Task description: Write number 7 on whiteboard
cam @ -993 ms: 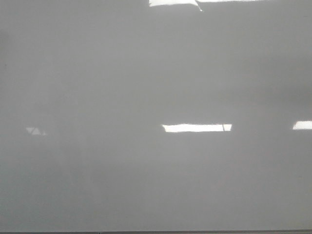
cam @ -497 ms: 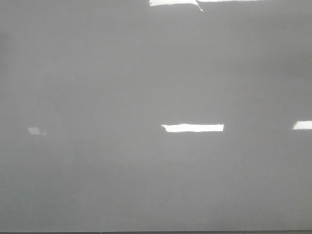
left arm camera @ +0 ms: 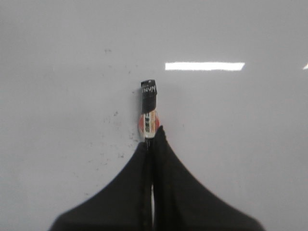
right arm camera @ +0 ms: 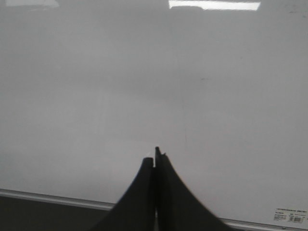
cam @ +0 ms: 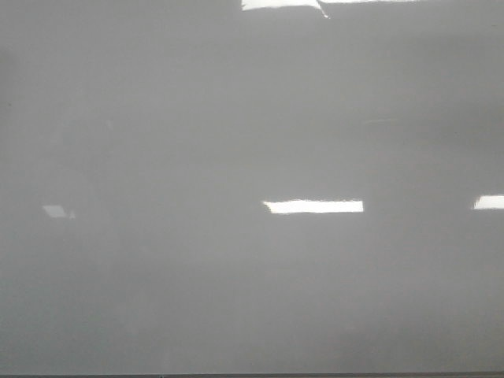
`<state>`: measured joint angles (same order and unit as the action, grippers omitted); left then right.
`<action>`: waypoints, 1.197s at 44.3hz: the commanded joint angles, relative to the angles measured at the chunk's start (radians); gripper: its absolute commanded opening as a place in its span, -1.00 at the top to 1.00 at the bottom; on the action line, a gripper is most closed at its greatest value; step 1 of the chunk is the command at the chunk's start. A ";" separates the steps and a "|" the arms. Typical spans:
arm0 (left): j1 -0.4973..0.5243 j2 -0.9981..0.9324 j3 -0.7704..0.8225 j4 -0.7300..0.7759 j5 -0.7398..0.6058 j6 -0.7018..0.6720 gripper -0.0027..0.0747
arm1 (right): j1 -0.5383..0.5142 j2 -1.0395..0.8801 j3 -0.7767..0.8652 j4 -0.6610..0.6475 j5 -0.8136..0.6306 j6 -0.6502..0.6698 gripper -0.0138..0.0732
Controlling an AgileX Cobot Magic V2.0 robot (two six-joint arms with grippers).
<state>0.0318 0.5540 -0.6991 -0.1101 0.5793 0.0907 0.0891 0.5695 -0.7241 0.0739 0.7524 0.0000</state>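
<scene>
The whiteboard (cam: pixel 197 157) fills the front view, pale grey and shiny, with bright strips of light shining on it and a thin dark edge along its near side. No drawn number shows on it in any view. In the left wrist view the board (left arm camera: pixel 240 144) has only small dark specks near the marker (left arm camera: pixel 148 109). The left gripper (left arm camera: pixel 153 139) has its jaws squeezed shut on that marker, which sticks out in front of them, black cap end forward, with a white and orange label. The right gripper (right arm camera: pixel 154 159) has its jaws pressed together with nothing between them. It hangs over the board (right arm camera: pixel 96 96) near the board's silver edge (right arm camera: pixel 57 199), and a small label (right arm camera: pixel 289 216) sits in the board's corner.
</scene>
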 commanded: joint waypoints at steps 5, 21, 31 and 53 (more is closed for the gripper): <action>-0.002 0.012 0.011 -0.015 -0.043 0.004 0.98 | 0.031 0.041 -0.027 0.008 -0.062 -0.018 0.48; -0.002 0.097 0.007 -0.011 -0.022 0.012 -0.49 | 0.031 0.068 -0.027 0.008 -0.085 -0.018 -0.28; -0.002 0.280 -0.042 -0.011 -0.028 0.012 -0.58 | 0.031 0.068 -0.027 0.008 -0.088 -0.018 -0.28; -0.010 0.690 -0.188 -0.047 -0.135 0.012 -0.58 | 0.031 0.068 -0.027 0.008 -0.088 -0.018 -0.27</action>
<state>0.0298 1.2213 -0.8386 -0.1352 0.5300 0.1014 0.1198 0.6280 -0.7236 0.0780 0.7357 -0.0093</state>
